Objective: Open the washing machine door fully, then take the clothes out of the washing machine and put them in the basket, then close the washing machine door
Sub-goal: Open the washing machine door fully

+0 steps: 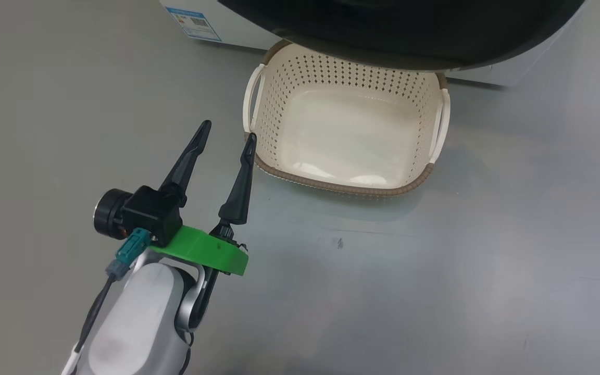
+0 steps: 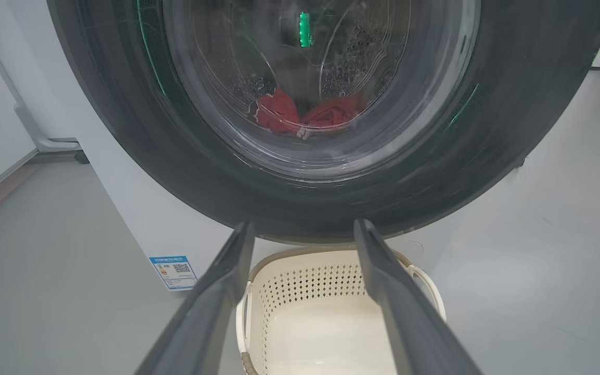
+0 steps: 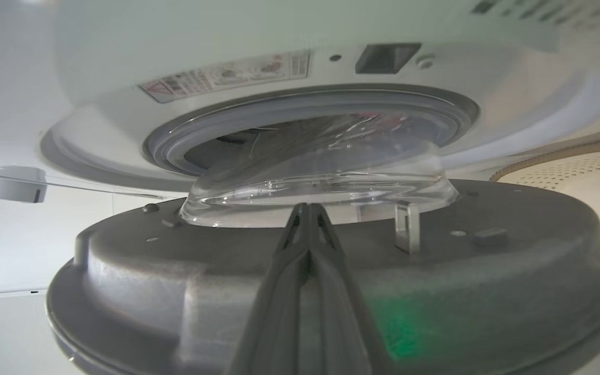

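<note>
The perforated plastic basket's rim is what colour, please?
Brown, woven-look; the basket rim shows best in the head view.

left gripper (image 1: 228, 130) spread wide, tilted rightward — right gripper (image 3: 308, 207) pinched closed

You see the washing machine door (image 2: 513, 130) finished in glossy black around a clear, smooth glass bowl (image 3: 321, 177); its inner face looks matt grey. The basket (image 1: 279, 94) is cream perforated plastic with a brown woven-look rim (image 1: 331, 185). The clothes (image 2: 279, 112) are red cloth. The grey floor (image 1: 487, 260) is smooth and faintly shiny.
</note>
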